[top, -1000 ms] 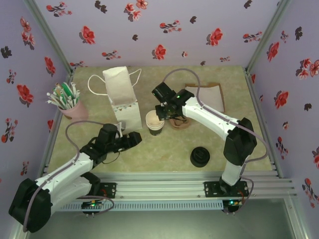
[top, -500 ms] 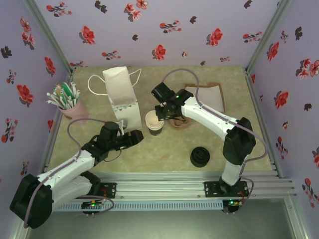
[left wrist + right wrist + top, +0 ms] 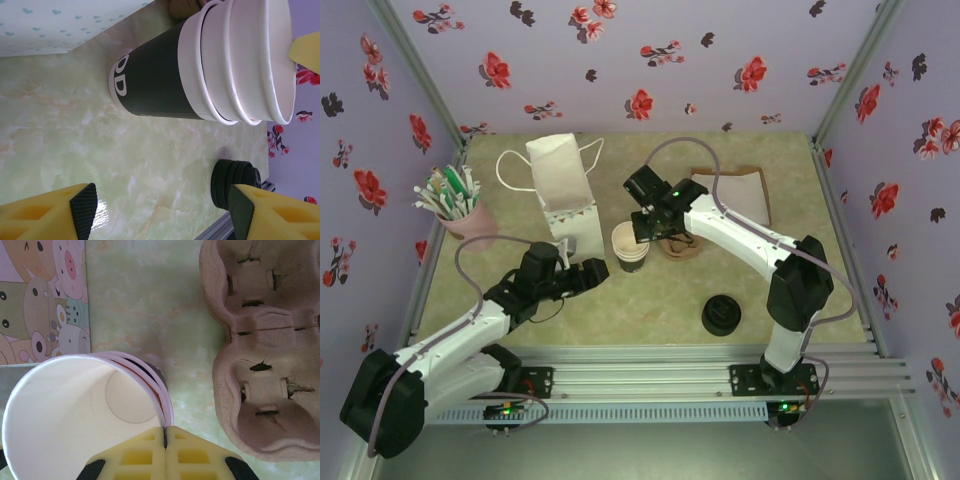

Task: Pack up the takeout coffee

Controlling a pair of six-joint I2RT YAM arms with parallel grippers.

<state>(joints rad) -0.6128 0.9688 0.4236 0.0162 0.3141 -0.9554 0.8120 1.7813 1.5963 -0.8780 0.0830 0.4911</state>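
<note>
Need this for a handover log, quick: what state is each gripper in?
Left gripper: open, holding nothing.
Right gripper: shut on the rim of the top cup.

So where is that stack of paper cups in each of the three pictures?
Top external: mid-table, the stack of paper cups stands beside the white bag.
Left wrist: upper right, the stack looks tipped sideways.
Right wrist: lower left, seen from above, right gripper pinching its rim.
Shared landmark: the brown pulp cup carrier right beside the stack.
</note>
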